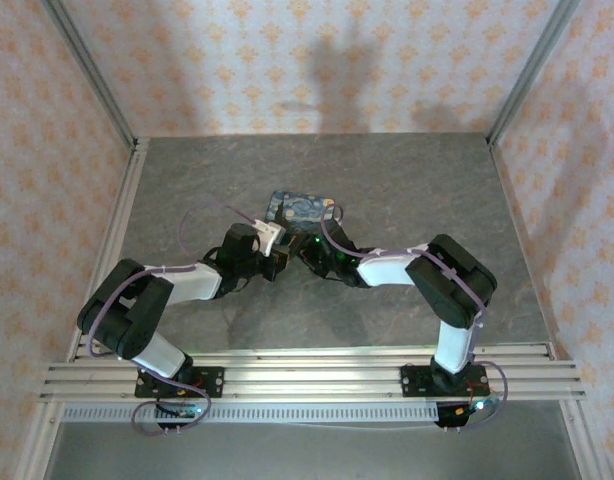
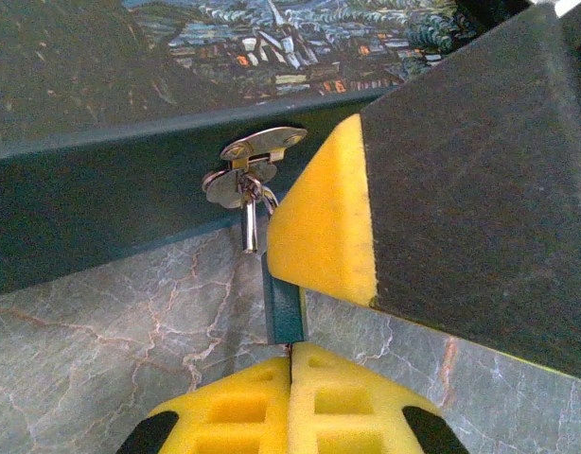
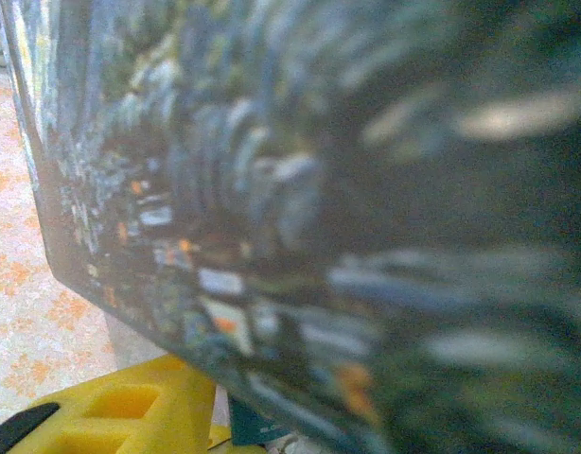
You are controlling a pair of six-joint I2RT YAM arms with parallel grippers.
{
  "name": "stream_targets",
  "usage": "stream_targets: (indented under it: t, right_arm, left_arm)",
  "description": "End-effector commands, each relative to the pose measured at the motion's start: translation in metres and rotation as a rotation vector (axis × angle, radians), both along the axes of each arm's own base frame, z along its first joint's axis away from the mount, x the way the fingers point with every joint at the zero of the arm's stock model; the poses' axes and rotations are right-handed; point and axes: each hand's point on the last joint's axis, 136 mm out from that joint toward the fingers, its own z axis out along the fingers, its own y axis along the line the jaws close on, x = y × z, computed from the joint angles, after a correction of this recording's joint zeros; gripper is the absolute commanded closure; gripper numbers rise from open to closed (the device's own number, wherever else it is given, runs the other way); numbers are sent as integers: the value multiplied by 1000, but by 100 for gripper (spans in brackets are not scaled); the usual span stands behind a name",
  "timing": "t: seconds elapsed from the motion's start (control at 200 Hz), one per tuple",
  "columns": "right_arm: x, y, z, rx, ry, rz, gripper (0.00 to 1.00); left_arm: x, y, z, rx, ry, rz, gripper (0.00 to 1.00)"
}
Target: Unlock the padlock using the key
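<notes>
Padlock [image 2: 285, 305], a small dark-blue piece, hangs below the metal hasp [image 2: 262, 147] on the box [image 2: 101, 203] front, over the worktop [image 2: 111, 350]. Its lower end meets the tips of the left claw [image 2: 290, 355], whose yellow fingers are pressed together; whether they pinch it is unclear. A pad [image 2: 319, 218] of the right claw [image 1: 312, 252] sits just right of the hasp, above the padlock. Its other finger is cut off, but the claw is partly open. A silver pin [image 2: 250, 227] by the hasp is hard to identify.
</notes>
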Motion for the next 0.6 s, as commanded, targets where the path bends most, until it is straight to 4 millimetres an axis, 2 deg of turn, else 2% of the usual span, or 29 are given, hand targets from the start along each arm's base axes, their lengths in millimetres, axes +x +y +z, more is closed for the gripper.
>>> stream_targets:
  t: [0.0, 0.435, 0.596]
  right_arm:
    - [1, 5, 7, -28, -15, 23, 51]
    - [-3, 10, -4, -104, 56, 75, 50]
    - [-4, 8, -8, -140, 79, 84, 55]
  left_arm:
    - [5, -3, 10, 6, -30, -12, 100]
    - [6, -10, 10, 43, -47, -38, 100]
    - [5, -11, 10, 53, -53, -41, 100]
